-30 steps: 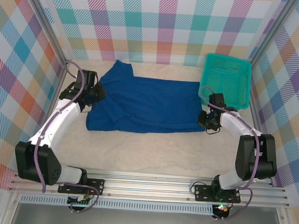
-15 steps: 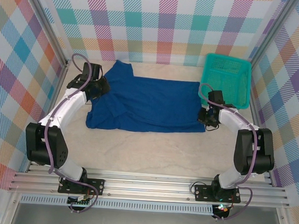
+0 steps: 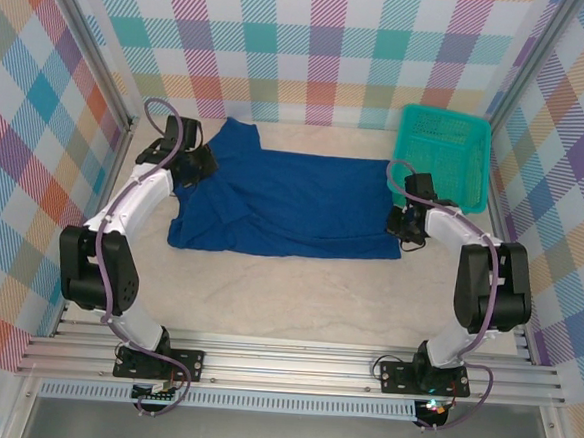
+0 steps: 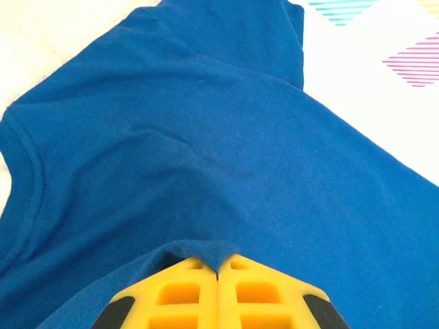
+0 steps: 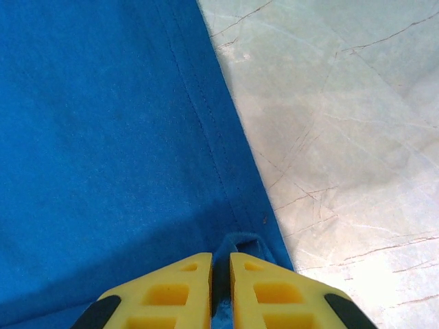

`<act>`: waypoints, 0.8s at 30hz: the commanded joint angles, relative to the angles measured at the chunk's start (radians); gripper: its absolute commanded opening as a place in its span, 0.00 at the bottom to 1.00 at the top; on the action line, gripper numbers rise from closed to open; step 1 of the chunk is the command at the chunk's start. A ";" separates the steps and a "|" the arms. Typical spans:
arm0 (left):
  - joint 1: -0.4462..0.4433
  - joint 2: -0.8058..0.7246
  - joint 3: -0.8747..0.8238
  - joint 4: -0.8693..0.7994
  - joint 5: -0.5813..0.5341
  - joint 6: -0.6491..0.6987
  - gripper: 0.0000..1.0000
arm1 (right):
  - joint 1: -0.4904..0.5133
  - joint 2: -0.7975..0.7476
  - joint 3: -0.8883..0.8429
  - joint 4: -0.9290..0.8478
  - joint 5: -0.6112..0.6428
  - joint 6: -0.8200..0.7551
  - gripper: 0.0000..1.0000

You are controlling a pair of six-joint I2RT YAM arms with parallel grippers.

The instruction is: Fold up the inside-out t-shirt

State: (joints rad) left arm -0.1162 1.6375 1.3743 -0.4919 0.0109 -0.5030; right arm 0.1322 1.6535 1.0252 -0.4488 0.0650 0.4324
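Top external: inside-out t-shirt is lying lengthwise 9-to-3, left gripper and right gripper clamping its ends; bare table stretching toward 6.

We are looking at a robotics lab test cell: a pale tabletop boxed in by colourful checked panels on aluminium posts, with a left arm and a right arm bolted to a slotted aluminium rail, trailing purple cables.
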 commanded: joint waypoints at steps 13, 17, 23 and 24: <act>0.023 0.108 0.092 0.029 0.007 0.034 0.00 | 0.021 0.070 0.076 0.036 0.059 -0.015 0.13; 0.023 0.151 0.108 0.028 -0.016 0.040 0.00 | 0.024 0.109 0.101 0.048 0.093 -0.029 0.14; 0.026 0.222 0.147 0.029 -0.057 0.052 0.04 | 0.032 0.151 0.164 0.044 0.118 -0.046 0.20; 0.026 0.235 0.158 0.030 -0.055 0.055 0.10 | 0.034 0.148 0.168 0.043 0.118 -0.048 0.22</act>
State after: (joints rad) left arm -0.1020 1.8442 1.4857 -0.4713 -0.0177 -0.4728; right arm 0.1532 1.8000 1.1568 -0.4164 0.1596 0.4061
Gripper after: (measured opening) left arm 0.072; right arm 0.201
